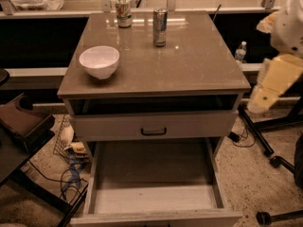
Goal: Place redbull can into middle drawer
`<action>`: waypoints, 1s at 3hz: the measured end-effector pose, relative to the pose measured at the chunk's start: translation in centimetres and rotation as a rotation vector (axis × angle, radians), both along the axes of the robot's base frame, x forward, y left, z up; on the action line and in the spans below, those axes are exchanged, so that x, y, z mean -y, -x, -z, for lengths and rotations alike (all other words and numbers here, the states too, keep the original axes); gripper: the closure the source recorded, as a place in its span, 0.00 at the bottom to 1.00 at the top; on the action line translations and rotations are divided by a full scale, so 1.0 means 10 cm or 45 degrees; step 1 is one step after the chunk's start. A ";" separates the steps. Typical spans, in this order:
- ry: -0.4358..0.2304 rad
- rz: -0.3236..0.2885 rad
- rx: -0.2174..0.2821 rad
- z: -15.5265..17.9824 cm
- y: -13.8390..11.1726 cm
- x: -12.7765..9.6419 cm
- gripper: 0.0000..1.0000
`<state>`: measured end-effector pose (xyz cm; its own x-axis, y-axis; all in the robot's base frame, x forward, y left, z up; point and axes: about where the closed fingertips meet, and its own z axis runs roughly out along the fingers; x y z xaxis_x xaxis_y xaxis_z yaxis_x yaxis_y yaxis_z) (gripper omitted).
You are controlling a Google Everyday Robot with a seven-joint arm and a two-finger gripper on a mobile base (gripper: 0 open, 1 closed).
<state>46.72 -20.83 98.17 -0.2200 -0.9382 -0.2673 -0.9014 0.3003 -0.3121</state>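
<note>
The redbull can, slim and silver-blue, stands upright at the back middle of the cabinet top. The middle drawer is pulled out at the bottom of the view, with a bare pale floor. My gripper is at the end of the white-and-cream arm at the right edge. It hangs beside the cabinet's right front corner, well away from the can and holding nothing that I can see.
A white bowl sits at the front left of the top. A shorter green-white-red can stands at the back left. A shut drawer front with a black handle is above the open drawer. Cables and chair legs lie on the floor on both sides.
</note>
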 end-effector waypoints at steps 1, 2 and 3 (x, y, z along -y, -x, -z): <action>-0.140 -0.004 0.112 0.03 -0.64 -0.18 0.00; -0.312 -0.006 0.235 -0.01 -1.40 -0.37 0.00; -0.494 0.022 0.329 -0.03 -1.93 -0.48 0.00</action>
